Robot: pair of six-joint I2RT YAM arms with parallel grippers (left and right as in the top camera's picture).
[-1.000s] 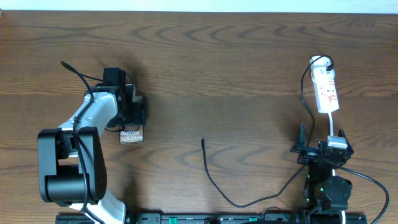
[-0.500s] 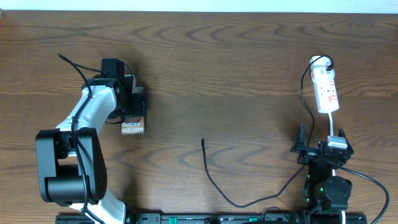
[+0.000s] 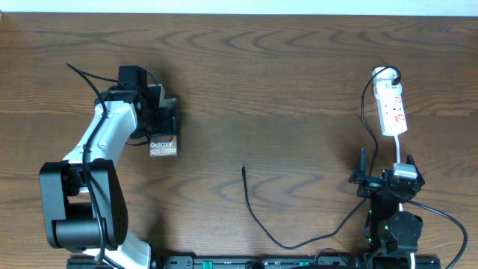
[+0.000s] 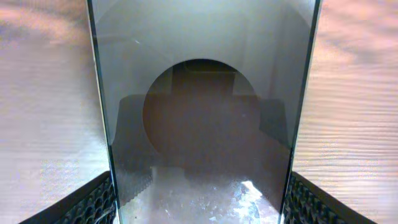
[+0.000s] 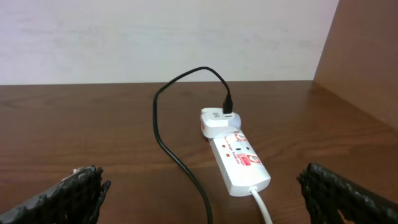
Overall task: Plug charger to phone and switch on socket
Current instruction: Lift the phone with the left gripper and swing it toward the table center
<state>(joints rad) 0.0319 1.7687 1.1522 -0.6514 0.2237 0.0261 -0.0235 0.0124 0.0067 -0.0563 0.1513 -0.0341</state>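
The phone (image 3: 163, 146), dark with white "Galaxy S25 Ultra" lettering, is held by its far end in my left gripper (image 3: 162, 125), which is shut on it at the left of the table. In the left wrist view the phone's glass (image 4: 199, 112) fills the space between both fingers (image 4: 93, 202). The charger's thin black cable lies mid-table with its plug tip (image 3: 243, 169) free, and it curves right to the white socket (image 3: 393, 109). My right gripper (image 3: 388, 179) stands open, near the socket (image 5: 239, 158) but not touching it, with nothing between its fingers (image 5: 81, 190).
A white adapter (image 5: 217, 121) with the black cable (image 5: 168, 143) plugged into it sits at the socket's far end. The socket's white cord (image 5: 261, 205) runs back toward my right arm. A pale wall stands behind the table and a wooden side panel (image 5: 367, 56) at the right.
My left gripper has carried the phone toward the far side of the table. The right arm, cable and socket have not moved.
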